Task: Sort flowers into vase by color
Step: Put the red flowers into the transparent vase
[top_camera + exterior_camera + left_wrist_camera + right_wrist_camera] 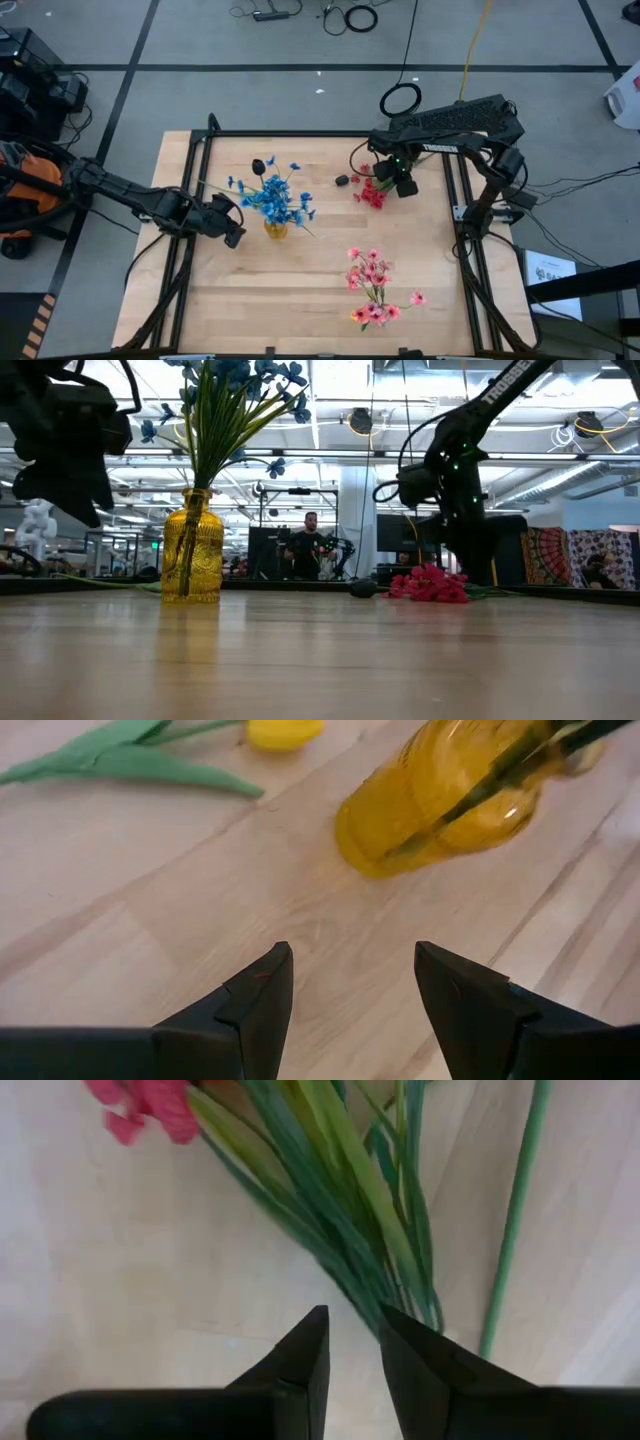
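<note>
The right tool (404, 186) hangs low over the stem end of the red spray (371, 193), which lies flat on the tabletop (320, 290). Its fingers (300, 1360) stand a little apart, with a narrow gap between them, and they hold nothing; the green stems (370, 1220) fan out just ahead of the fingertips. I judge that this tool is lined up there because the stems are the thin part that two fingers can close on, while the blossoms would be crushed. A small dark bud (342, 181) lies near this tool, on the side toward the vase.

The left tool (232, 232) waits close beside the yellow vase (275, 229), with its fingers (250, 1010) about half open and empty. The vase stands upright just ahead of it and already carries the blue flowers (272, 198), so blue seems to be sorted. Perhaps this tool stays there to steady the vase, but this I cannot tell for sure. A yellow bud (284, 732) with a green leaf lies on the wood beyond the left tool.

The pink sprays (372, 285) lie well apart from both tools, not yet taken.
</note>
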